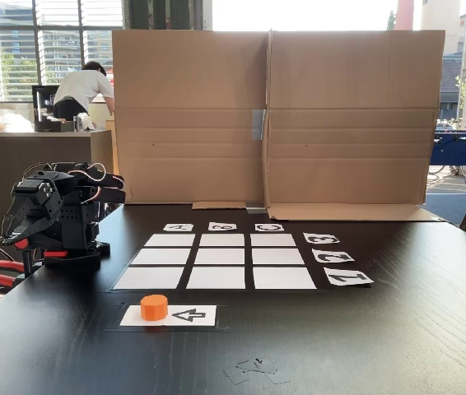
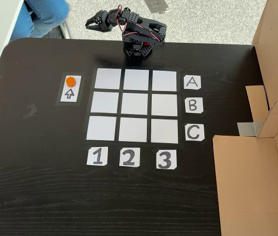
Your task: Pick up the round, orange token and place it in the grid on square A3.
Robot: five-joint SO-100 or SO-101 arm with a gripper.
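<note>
On the white arrow strip (image 2: 70,88) beside the grid (image 2: 134,105), we find the token (image 2: 70,81): a small, bright orange puck with a flat top. We judge it light, rigid and somewhat slick; grip across its curved sides. We cannot tell whether the folded arm's hand (image 2: 93,22) is open.

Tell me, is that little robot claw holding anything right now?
Nothing. The gripper hangs off the table's edge, folded back, while the orange token sits alone on the arrow strip.
</note>
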